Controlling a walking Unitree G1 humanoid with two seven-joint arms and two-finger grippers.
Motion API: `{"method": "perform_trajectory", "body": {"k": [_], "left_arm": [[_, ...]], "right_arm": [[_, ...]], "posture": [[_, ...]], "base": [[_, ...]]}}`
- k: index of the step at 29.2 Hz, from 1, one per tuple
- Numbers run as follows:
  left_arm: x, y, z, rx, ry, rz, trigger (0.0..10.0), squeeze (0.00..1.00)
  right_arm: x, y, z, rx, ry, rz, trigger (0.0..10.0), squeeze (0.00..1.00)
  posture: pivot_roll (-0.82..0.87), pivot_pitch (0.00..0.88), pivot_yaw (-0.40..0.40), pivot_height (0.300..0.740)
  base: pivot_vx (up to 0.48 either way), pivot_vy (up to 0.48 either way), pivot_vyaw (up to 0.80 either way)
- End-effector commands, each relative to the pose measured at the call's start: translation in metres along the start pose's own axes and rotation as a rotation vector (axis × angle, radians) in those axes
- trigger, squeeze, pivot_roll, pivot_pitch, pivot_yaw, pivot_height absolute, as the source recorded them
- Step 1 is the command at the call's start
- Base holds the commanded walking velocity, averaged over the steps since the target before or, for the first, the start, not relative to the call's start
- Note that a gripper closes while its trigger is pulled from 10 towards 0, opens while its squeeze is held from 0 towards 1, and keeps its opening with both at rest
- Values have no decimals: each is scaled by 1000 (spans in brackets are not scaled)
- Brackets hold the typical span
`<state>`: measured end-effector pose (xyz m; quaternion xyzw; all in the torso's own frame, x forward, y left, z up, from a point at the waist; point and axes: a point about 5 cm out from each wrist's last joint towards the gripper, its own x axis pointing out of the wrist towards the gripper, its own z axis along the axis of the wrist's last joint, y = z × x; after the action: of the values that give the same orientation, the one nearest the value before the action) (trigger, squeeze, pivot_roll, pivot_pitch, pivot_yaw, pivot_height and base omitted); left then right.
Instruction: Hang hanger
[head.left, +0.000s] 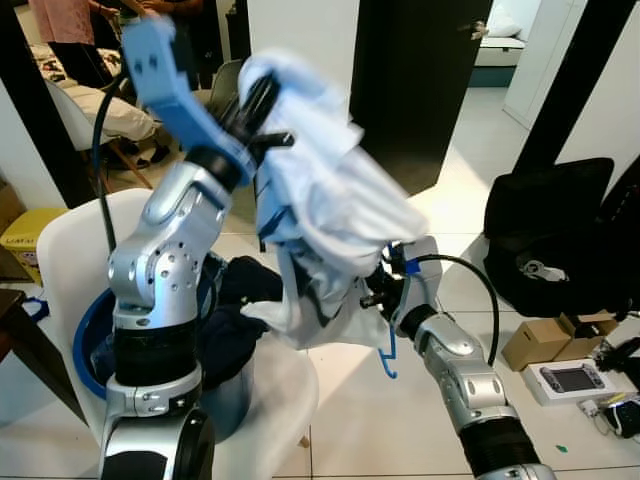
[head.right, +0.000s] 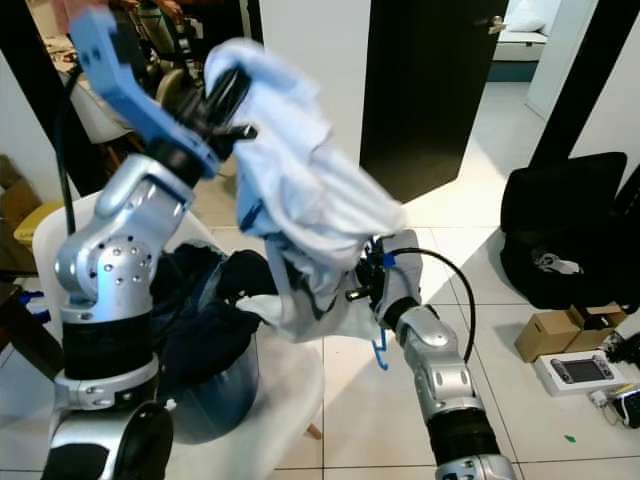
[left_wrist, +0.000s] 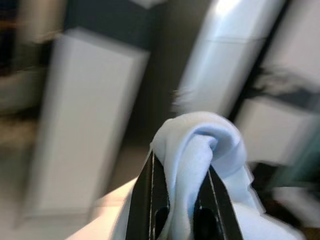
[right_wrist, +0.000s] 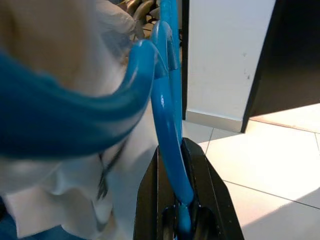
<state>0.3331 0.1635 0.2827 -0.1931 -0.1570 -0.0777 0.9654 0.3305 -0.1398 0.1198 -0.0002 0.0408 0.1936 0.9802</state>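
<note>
Left hand (left_wrist: 181, 210) was clamped on a bunched fold of the white shirt (head.left: 330, 190), held high; right hand (right_wrist: 181, 210) pinched the blue hanger (right_wrist: 167, 125) under the cloth. Best bet, I'd say: keep the shirt taut while feeding the hanger in.

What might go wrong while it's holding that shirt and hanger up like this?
The left gripper pinches just a small fold of the white shirt, so the cloth might slip out. The right gripper clamps the blue hanger by one thin bar; it may twist or slide. The shirt hangs bunched over the hanger, so it may snag or drop toward the basket.
</note>
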Motion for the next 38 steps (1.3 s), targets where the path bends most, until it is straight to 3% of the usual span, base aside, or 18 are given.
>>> {"method": "perform_trajectory", "body": {"k": [1, 2, 4, 5, 7, 10, 11, 12, 17, 22, 26, 27, 32, 33, 36, 38], "left_arm": [[-6, 24, -3, 48, 27, 127, 0, 0], [-6, 24, -3, 48, 27, 127, 0, 0], [-21, 51, -11, 138, 74, 258, 0, 0], [-21, 51, -11, 138, 74, 258, 0, 0], [-36, 76, -15, 195, 92, 381, 0, 0], [-41, 83, -16, 210, 95, 420, 0, 0], [-50, 100, -15, 245, 90, 502, 0, 0], [-50, 100, -15, 245, 90, 502, 0, 0], [-65, 131, -4, 289, 34, 657, 0, 0], [-71, 147, -1, 355, 38, 702, 0, 0], [-75, 163, -15, 372, 95, 717, 1098, 0], [-75, 167, -24, 368, 127, 702, 2706, 0], [-74, 169, -32, 365, 153, 685, 2980, 0], [-69, 165, -43, 381, 189, 636, 9804, 1000], [-60, 153, -58, 428, 233, 558, 10000, 1000], [-58, 153, -57, 477, 227, 561, 10000, 1000]], "right_arm": [[-1, -1, -1, 9, 4, 1, 10000, 0], [-1, -1, -1, 9, 4, 1, 10000, 0], [-1, -1, -1, 9, 6, 4, 10000, 0], [-1, -1, -1, 9, 6, 4, 10000, 0], [-1, -1, -1, 8, 7, 6, 10000, 0], [-1, -1, -1, 7, 7, 7, 10000, 0], [-1, -2, -2, 5, 8, 7, 10000, 0], [-1, -2, -2, 5, 8, 7, 10000, 0], [-1, -1, -2, 0, 11, 16, 10000, 0], [-1, -1, -2, 1, 14, 19, 10000, 0], [-1, -1, -2, 0, 15, 21, 10000, 0], [-1, -1, -2, -1, 15, 21, 10000, 0], [-1, -1, -2, -2, 16, 21, 10000, 0], [-2, -1, -2, -3, 16, 19, 10000, 0], [-2, -2, -2, -3, 15, 14, 10000, 0], [-2, -2, -2, -3, 15, 13, 10000, 0]], "posture": [[8, 25, -17, 740], [8, 25, -17, 740], [9, 28, -18, 740], [9, 28, -18, 740], [6, 29, -18, 740], [6, 29, -18, 740], [5, 28, -21, 740], [5, 28, -21, 740], [4, 26, -26, 740], [5, 23, -27, 740], [0, 24, -29, 740], [-5, 24, -30, 740], [-8, 26, -29, 740], [-15, 27, -28, 740], [-16, 27, -29, 740], [-25, 29, -26, 740]], "base": [[0, 0, 0], [0, 0, 0], [0, 0, 0], [0, 0, 0], [0, 0, 0], [0, 0, 0], [0, 0, 0], [0, 0, 0], [0, 0, 0], [0, 0, 0], [0, 0, 0], [0, 0, 0], [0, 0, 0], [0, 0, 0], [0, 0, 0], [0, 0, 0]]}}
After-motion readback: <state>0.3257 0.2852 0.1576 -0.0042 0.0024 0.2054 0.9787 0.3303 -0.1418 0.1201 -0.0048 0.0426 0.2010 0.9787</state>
